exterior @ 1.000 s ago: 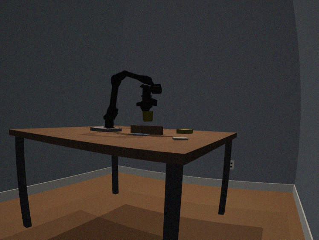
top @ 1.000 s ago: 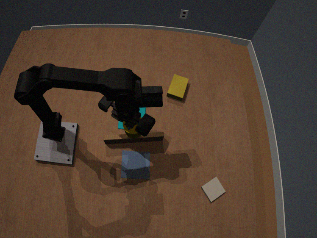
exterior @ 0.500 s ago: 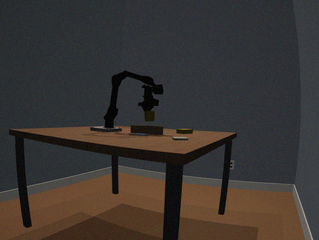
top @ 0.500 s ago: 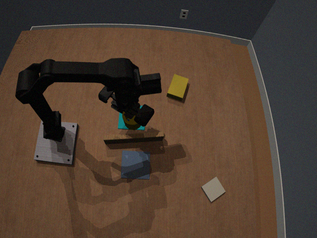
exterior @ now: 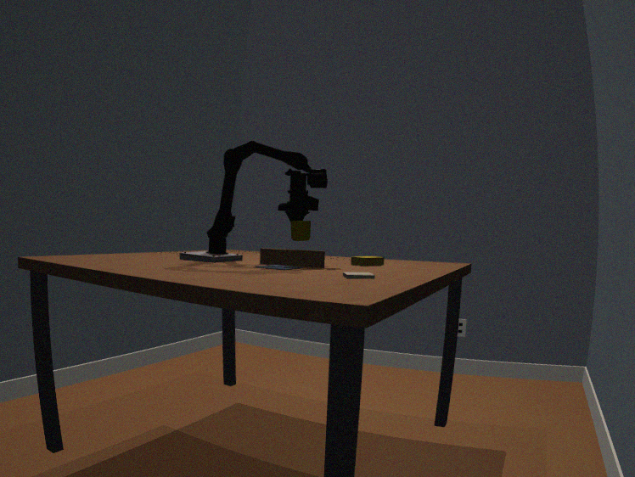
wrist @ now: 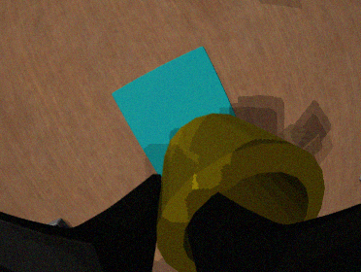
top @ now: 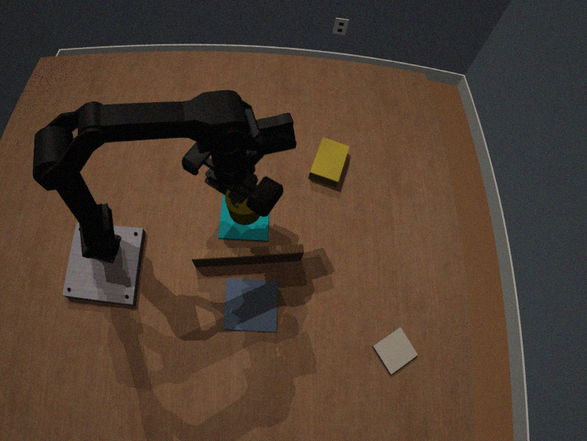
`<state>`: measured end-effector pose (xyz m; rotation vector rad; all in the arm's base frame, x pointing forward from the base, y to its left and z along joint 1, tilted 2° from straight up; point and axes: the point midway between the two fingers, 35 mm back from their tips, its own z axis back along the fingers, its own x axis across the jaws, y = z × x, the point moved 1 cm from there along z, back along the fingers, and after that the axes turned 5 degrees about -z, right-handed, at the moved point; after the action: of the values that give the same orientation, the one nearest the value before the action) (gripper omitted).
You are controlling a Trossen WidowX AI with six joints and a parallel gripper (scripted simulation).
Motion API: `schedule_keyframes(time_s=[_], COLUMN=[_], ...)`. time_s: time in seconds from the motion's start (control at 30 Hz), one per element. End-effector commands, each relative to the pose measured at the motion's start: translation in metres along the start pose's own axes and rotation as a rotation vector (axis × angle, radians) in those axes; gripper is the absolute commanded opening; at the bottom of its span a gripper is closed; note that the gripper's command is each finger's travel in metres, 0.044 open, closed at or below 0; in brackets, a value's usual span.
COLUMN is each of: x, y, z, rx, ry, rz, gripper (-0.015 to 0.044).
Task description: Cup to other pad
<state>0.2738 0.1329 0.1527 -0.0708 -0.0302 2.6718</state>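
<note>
The yellow cup [top: 244, 217] [exterior: 300, 230] [wrist: 209, 138] hangs upright in the air over the cyan pad [top: 244, 233] [wrist: 170, 92], clearly above table height in the exterior view. My gripper [top: 241, 193] [exterior: 298, 220] [wrist: 171, 183] is shut on the cup's wall, with one finger inside the cup and one outside. No marbles can be made out inside the cup in the top view. The blue-grey pad [top: 265, 322] [exterior: 279, 266] has nothing on it.
A low wooden barrier [top: 246, 257] [exterior: 292, 257] stands between the two pads. A yellow block [top: 330, 158] [exterior: 367, 260] and a whitish tile [top: 395, 351] [exterior: 358, 276] lie farther from the arm's base plate [top: 102, 293] [exterior: 210, 257].
</note>
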Motion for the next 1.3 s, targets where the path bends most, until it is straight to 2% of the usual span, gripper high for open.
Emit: schedule_keyframes(time_s=[0.0,0.37,1.27], x=[0.007,0.018,0.017], y=[-0.007,-0.017,-0.018], z=[-0.001,-0.002,-0.035], rx=[0.006,0.005,0.005], ry=[0.001,0.0,0.0], rz=[-0.003,-0.003,-0.003], gripper=[0.0,0.0,0.0])
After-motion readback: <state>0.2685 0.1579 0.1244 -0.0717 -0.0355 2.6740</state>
